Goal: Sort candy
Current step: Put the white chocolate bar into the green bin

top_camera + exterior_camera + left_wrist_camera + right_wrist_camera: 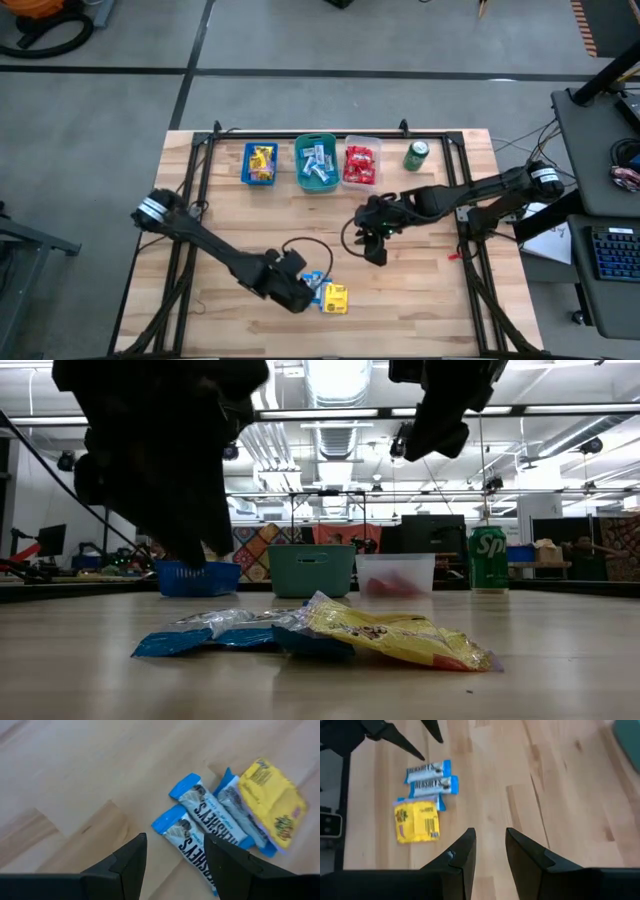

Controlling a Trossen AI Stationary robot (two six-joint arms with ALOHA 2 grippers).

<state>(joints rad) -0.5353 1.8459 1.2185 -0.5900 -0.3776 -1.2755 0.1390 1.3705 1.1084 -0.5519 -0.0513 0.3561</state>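
- Where the left gripper (303, 295) hangs low over the front of the table (230, 215), three blue-white candy packets (200, 822) and one yellow packet (272, 802) lie in a tight cluster just beside it, toward the right.
- Its fingers (127, 862) stand spread and empty; the nearest blue-white packet lies just ahead of the tips, not between them.
- The yellow packet overlaps the long side of one blue-white packet.
- The right gripper (377, 255) hovers over mid-table, well apart from the cluster, jaws parted with nothing in them.
- At the back edge stand a blue bin (259, 164) with yellow candy, a teal bin (316, 165) with blue-white candy, and a clear bin (361, 165) with red candy.
- A green can (416, 155) stands beside the clear bin.
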